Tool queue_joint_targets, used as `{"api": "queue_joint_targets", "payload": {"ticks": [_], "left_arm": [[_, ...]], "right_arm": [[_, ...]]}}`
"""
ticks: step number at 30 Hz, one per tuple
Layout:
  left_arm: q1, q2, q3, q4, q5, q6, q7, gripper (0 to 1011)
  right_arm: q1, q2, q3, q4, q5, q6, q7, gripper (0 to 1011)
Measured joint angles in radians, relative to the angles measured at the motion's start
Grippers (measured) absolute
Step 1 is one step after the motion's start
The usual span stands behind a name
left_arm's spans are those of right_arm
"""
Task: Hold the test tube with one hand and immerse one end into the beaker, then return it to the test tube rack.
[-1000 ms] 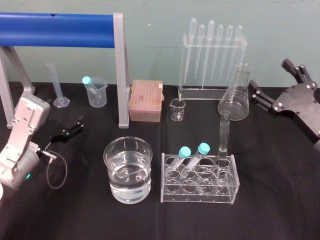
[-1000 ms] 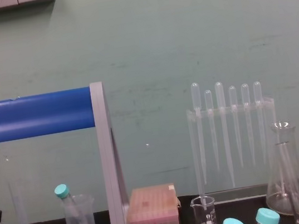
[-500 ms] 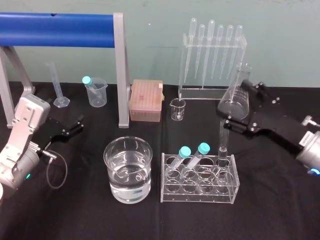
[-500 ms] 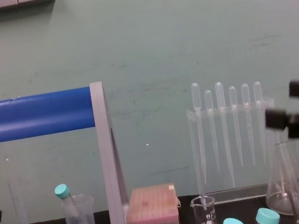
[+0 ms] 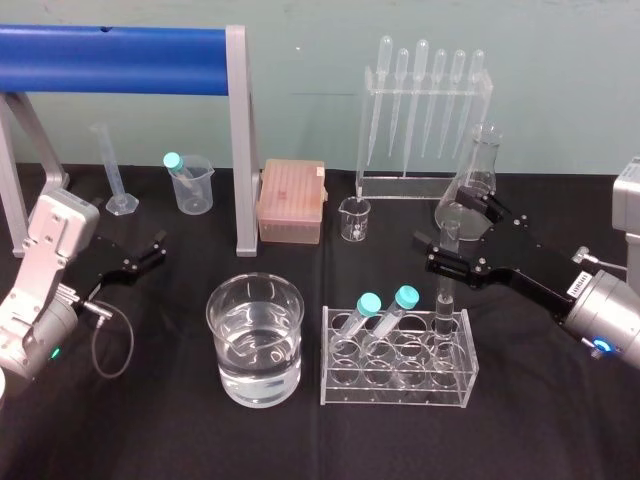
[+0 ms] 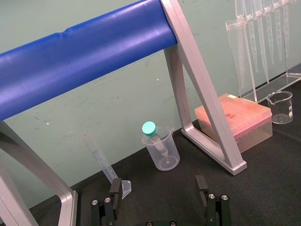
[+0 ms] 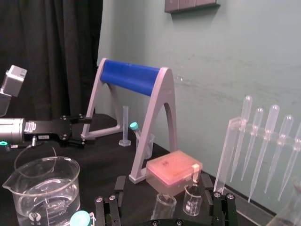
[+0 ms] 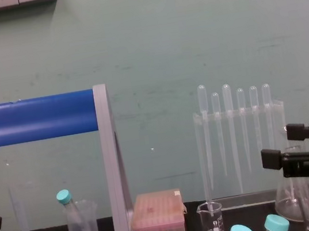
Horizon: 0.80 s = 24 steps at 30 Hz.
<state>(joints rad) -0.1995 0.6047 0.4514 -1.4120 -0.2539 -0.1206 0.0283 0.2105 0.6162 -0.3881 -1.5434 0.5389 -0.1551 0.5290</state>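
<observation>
**No legible text in frame**

Nothing is reading cleanly. The right-arm label (image 5: 577, 285) is showing print too fine to make out, and so is the left-arm label (image 7: 35, 126). The beaker (image 7: 44, 188) is carrying a printed mark low on its wall, which is illegible. The small graduated beaker (image 5: 354, 219) and the measuring cylinder (image 6: 101, 159) are showing scale lines but no readable numbers.
</observation>
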Motion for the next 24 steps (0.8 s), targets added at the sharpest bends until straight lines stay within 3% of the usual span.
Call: {"api": "queue_joint_targets", "payload": {"ticks": [24], "left_arm": [[0.000, 0.000, 0.000, 0.000, 0.000, 0.000, 0.000, 1000]], "right_arm": [[-0.011, -0.025, 0.024, 0.021, 0.019, 0.108, 0.054, 1000]]}}
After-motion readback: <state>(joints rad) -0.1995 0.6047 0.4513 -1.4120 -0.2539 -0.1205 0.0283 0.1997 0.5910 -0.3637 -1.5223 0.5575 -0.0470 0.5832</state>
